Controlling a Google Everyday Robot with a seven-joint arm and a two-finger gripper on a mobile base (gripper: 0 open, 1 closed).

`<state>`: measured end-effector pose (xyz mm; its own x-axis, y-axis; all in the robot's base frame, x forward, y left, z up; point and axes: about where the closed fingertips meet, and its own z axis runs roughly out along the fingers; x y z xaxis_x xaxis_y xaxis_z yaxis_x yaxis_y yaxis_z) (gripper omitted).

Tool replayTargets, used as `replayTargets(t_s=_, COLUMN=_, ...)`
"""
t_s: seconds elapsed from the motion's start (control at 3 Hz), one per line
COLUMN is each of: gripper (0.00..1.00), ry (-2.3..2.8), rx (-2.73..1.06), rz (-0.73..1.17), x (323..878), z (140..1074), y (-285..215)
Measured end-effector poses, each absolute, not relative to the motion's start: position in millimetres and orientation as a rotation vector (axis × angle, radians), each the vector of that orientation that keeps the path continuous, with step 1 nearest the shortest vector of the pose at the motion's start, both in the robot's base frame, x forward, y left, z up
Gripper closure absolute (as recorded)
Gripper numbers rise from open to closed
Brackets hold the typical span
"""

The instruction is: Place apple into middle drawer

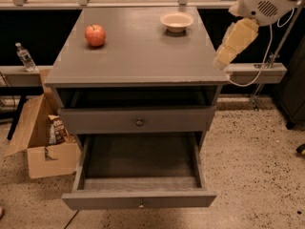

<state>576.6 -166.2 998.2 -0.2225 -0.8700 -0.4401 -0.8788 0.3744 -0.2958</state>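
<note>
The apple [95, 35], red with a yellowish blush, sits on the grey cabinet's top [138, 56] at the far left. The middle drawer [139, 200], the lower of the two, is pulled out, and its inside [140, 159] holds nothing. My gripper [228, 55], cream-coloured, hangs from the white arm [264, 1] at the upper right. It is above the cabinet top's right edge, far to the right of the apple, and holds nothing that I can see.
A cream shallow bowl [177, 21] stands at the far right of the cabinet top. The upper drawer front [139, 122] with a dark knob is nearly closed. An open cardboard box [43, 142] stands on the floor to the left, with a water bottle [24, 56] on a ledge above it. Cables hang at the right.
</note>
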Motion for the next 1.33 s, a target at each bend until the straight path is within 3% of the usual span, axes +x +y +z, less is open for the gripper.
replayTargets(t_s=0.67, gripper=0.0, ry=2.062, rx=-1.473, rz=0.005, x=597, z=996, y=-145)
replayTargets(t_s=1.33, gripper=0.0, ry=1.952, rx=-1.249, rz=0.07, x=674, z=995, y=-56)
